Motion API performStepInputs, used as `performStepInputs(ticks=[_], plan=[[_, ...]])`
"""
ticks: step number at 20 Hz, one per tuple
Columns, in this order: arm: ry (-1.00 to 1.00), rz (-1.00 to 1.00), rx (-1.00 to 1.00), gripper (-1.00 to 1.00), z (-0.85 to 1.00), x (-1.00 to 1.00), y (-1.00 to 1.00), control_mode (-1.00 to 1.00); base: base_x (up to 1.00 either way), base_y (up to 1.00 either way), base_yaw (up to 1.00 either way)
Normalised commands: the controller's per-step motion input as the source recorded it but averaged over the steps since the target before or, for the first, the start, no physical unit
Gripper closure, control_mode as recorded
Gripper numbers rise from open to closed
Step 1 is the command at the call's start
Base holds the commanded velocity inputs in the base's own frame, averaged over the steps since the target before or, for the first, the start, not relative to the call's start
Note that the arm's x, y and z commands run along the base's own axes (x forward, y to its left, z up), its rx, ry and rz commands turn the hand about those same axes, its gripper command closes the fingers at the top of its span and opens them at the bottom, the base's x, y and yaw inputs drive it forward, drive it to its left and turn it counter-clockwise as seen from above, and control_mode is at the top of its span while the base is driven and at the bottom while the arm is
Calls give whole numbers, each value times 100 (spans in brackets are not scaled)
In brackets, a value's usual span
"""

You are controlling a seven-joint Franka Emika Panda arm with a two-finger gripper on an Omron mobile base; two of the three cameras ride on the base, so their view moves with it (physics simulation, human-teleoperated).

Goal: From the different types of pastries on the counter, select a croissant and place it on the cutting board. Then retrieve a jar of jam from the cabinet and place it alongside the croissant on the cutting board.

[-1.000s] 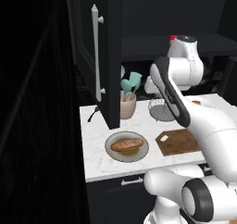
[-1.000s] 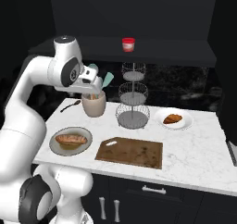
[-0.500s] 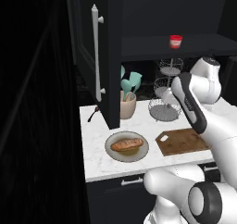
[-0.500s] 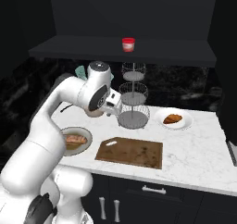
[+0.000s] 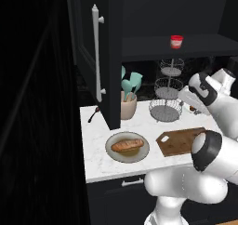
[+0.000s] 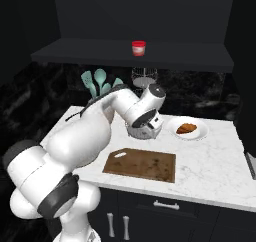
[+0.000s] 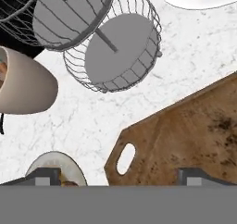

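No labels I can read anywhere, just the dark wooden cutting board [image 6: 141, 164] lying bare on the white marble counter [image 6: 215, 161], croissant [image 6: 186, 128] on its white plate [image 6: 199, 133], red jam jar [image 6: 138, 48] up on the cabinet shelf [image 6: 175, 61], and my gripper [image 7: 118, 176] spread wide with nothing in it over the board's handle corner

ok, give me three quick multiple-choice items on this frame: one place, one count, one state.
1. Where is the jar of jam?
A. on the cabinet shelf
B. on the cutting board
C. in the wire stand

2. How many tiers does the wire stand have?
A. one
B. three
C. five

3. What lies on the cutting board?
A. the croissant
B. the loaf
C. nothing

Key: 1 A, the jar stands alone on the dark shelf. 2 B, three baskets are stacked. 3 C, the croissant sits on its white plate.
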Motion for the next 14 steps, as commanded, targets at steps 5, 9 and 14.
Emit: performStepInputs(ticks=[5,9,14], plan=[[2,-20,10,-100,-39,19,-84,-100,0,0,0],[0,-10,0,-100,-52,14,-55,-100,0,0,0],[2,-4,0,-100,-27,40,-38,-100,0,0,0]])
